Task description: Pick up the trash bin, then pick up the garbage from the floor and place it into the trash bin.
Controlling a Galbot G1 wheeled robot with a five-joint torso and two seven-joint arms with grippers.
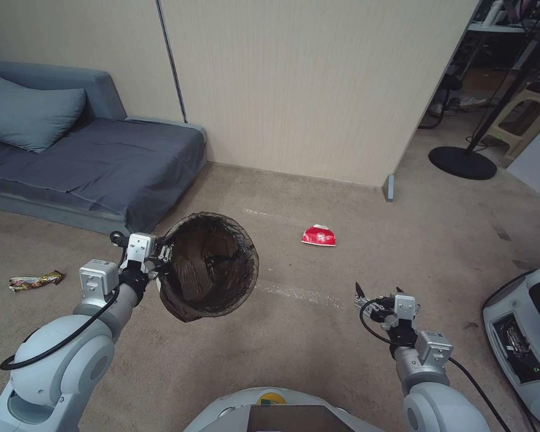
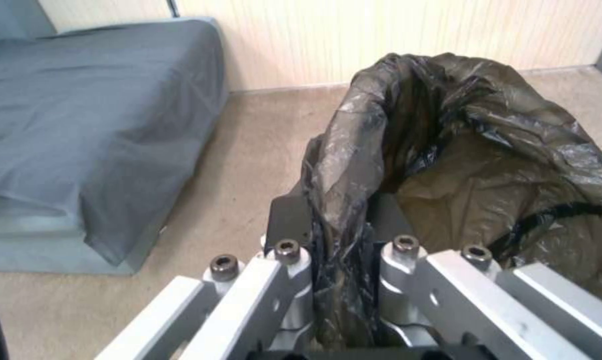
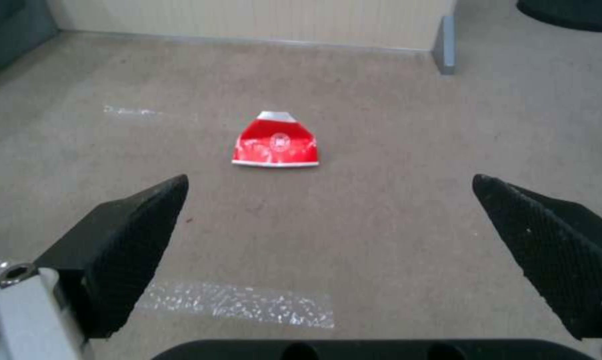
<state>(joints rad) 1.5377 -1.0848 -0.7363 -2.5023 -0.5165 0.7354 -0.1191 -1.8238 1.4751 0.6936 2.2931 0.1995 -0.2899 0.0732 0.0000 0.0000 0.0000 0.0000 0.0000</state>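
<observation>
Head view: the left claw [image 1: 162, 257] is clamped on the rim of the trash bin [image 1: 209, 267], held off the floor [image 1: 318, 336]. The right claw [image 1: 366, 300] hovers with its fingers apart; a red packet [image 1: 318, 236] lies ahead of it.

Left wrist view: the liner bag [image 2: 461, 150] is pinched between the fingers [image 2: 284, 220].

Right wrist view: the packet [image 3: 275, 145] lies beyond the spread fingertips [image 3: 147, 215], well apart from them.

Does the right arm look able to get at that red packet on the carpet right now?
Probably yes. The right gripper is open and faces the red packet across bare carpet; the left gripper holds the trash bin off to the side.
</observation>
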